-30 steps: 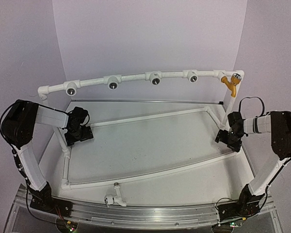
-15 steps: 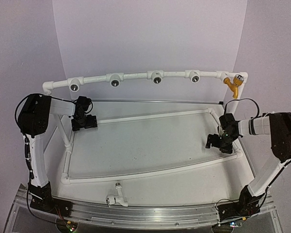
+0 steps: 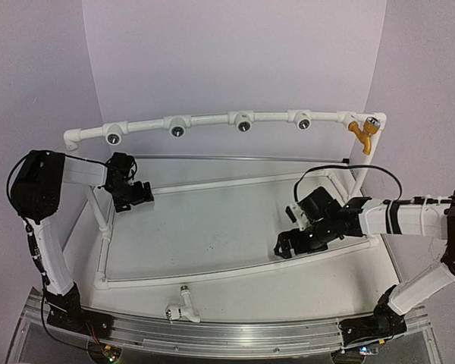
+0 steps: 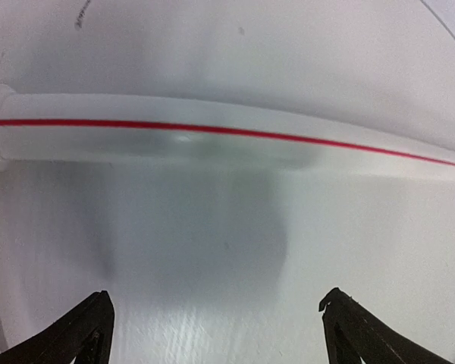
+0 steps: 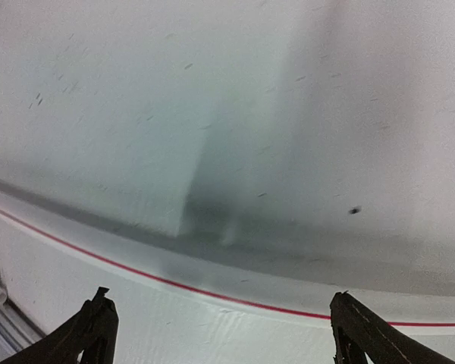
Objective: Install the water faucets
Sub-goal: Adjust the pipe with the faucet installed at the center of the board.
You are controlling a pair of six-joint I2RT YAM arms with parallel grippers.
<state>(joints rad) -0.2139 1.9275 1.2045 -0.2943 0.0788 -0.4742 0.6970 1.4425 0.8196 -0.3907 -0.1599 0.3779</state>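
White faucet lies bottom centre, orange faucet sits upper right; left gripper, right gripper gape empty.

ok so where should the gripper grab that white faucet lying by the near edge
Probably its middle body, straight down from above: the white faucet lies flat on the table, just clear of the pipe frame, and that leaves its narrow far end free.

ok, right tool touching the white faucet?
Apart. Top view: right tool hangs open by the near pipe; white faucet lies further left, bare table between them.
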